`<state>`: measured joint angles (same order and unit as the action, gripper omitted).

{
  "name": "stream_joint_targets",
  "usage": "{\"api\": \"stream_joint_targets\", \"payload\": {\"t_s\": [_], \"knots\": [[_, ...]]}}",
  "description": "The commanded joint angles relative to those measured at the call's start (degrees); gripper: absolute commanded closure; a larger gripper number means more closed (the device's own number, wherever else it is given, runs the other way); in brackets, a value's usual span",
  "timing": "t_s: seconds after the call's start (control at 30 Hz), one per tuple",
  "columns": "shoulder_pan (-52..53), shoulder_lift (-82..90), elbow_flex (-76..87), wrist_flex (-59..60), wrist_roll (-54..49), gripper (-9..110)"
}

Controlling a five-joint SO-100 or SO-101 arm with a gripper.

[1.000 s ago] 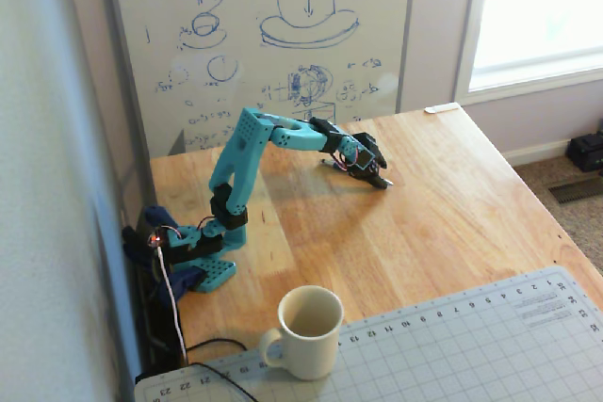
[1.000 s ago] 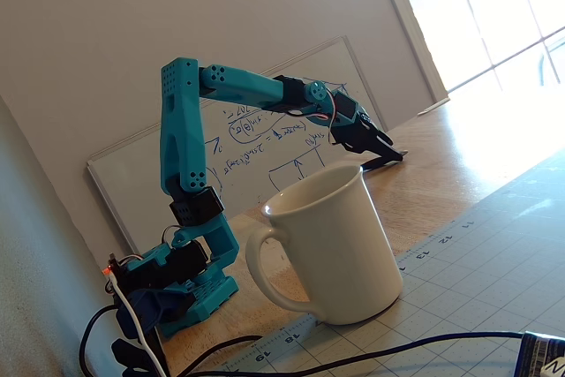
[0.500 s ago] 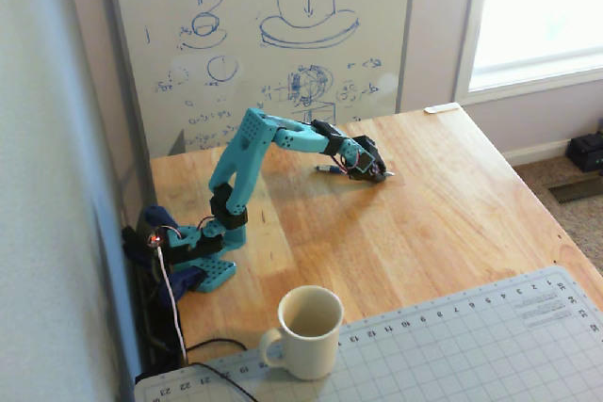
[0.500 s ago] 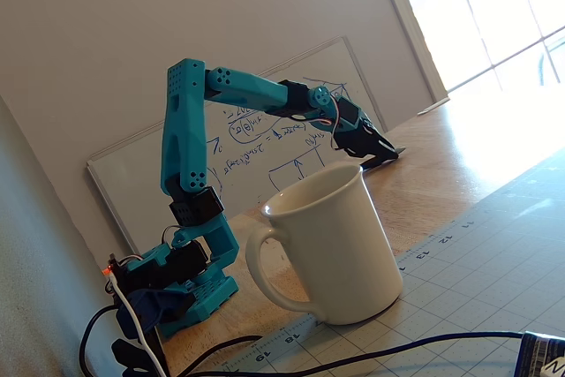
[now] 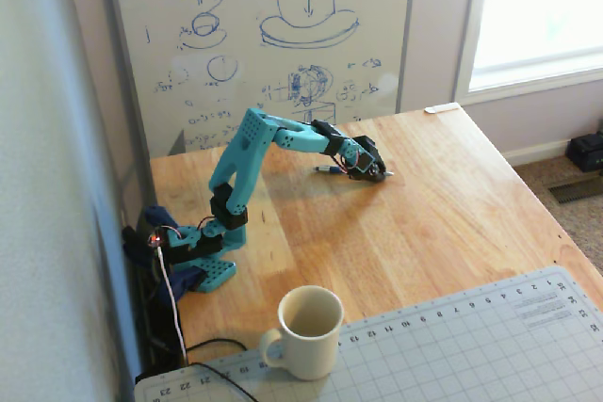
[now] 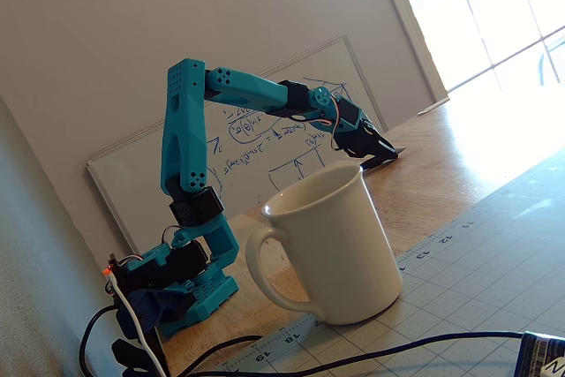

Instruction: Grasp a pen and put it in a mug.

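Note:
The cream-white mug (image 5: 303, 361) stands near the front table edge, handle to the left, on the corner of a cutting mat; in the low fixed view the mug (image 6: 344, 258) fills the foreground. At the back of the wooden table my gripper (image 5: 375, 174) is down at the surface. Its jaws are drawn together across the dark pen (image 5: 327, 169), whose end sticks out to the left along the tabletop. In the low view the gripper (image 6: 386, 154) touches the table and hides most of the pen.
A grey gridded cutting mat (image 5: 462, 341) covers the front right of the table. A whiteboard (image 5: 264, 35) leans against the wall behind the arm. The teal arm base (image 5: 200, 265) and its cables (image 5: 174, 322) sit at the left edge.
The gripper has pulled back slightly toward the arm and its jaws have come together on the pen. Between half a second ago and now almost nothing moves.

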<state>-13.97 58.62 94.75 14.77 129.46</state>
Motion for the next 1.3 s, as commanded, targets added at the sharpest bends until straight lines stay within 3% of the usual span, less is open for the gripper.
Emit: {"api": "stream_joint_targets", "payload": {"t_s": [0.0,0.33,0.73,0.87,1.03,1.27], "knots": [[-1.05,4.92,2.81,0.97,-0.44,101],[-1.05,23.82,14.59,0.18,-2.55,101],[-0.18,39.29,21.97,-1.32,-29.88,101],[2.46,45.44,25.93,-9.14,-35.77,101],[7.38,53.35,33.84,-26.98,-39.9,101],[19.16,61.17,42.8,-47.37,-42.63,101]]}}
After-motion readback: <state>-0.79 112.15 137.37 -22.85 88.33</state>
